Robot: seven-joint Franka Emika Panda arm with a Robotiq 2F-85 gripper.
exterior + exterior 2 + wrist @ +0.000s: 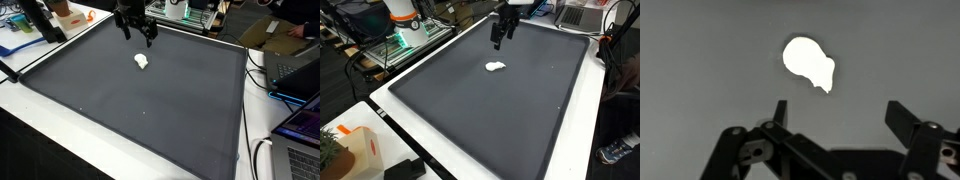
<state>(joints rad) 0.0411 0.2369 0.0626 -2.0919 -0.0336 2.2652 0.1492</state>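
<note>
Exterior view. A white lump (142, 61) lies on a dark grey mat (150, 120), in the mat's far part, well apart from its edges. The lump is small, rounded and irregular in outline, and matte bright white. The black gripper (140, 38) hangs over the mat just behind the lump. Its fingers are spread, nothing is held, and it does not touch the lump.

Exterior view. The lump (496, 68) reads as flattish and slightly elongated. It sits on the mat (490, 130) just in front of the gripper (501, 41), clear of it. A pale box (355, 148) with an orange mark stands off the mat at the near corner; its print is too small to read.

Wrist view. The lump (807, 62) is a round bulb with a narrower tail. It is overexposed, so its texture and material cannot be told. The mat (700, 60) is a uniform, smooth grey. The gripper (837, 108) has its black fingers (780, 110) wide apart with only mat between them; the lump lies beyond the tips.
</note>
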